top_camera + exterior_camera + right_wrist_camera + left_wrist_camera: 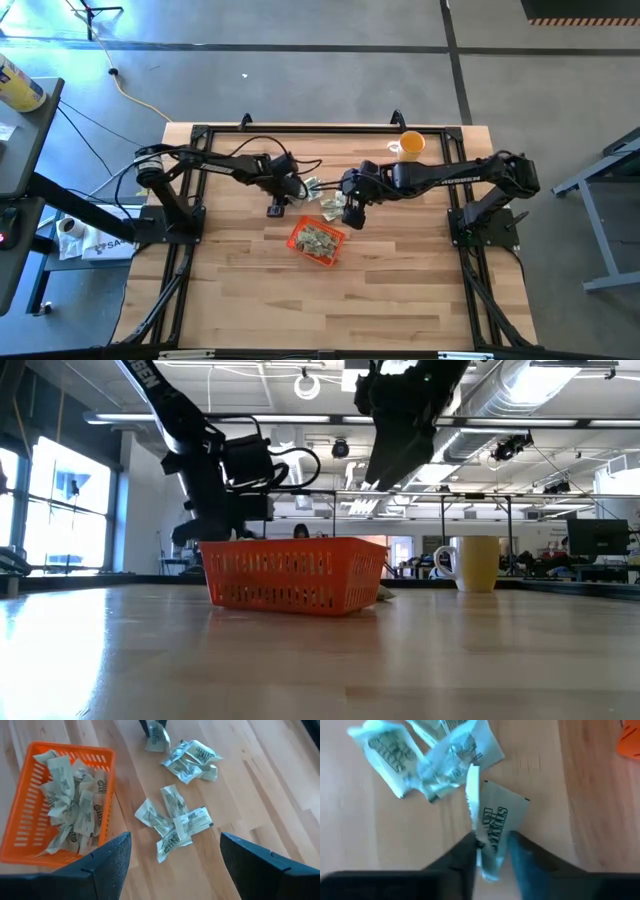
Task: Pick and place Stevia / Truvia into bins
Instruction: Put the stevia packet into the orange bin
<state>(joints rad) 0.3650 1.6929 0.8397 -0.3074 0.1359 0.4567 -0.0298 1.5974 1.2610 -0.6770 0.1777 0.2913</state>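
From above, I see the orange bin point(317, 241) already holding many sachets. My left gripper point(490, 852) has its jaws pinched on one Stevia sachet point(492, 827) standing on edge. My right gripper point(172, 855) hangs wide over loose sachets point(172, 822) not yet binned.

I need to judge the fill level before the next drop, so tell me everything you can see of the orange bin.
The small, shallow, rectangular, bright orange plastic bin has slotted, lattice-like walls and floor. It sits flat on the light wooden table, turned at an angle to its edges, near the middle between the two arms. A loose heap of pale green and white paper sachets lies inside, staying below the rim. Neither hand touches it.
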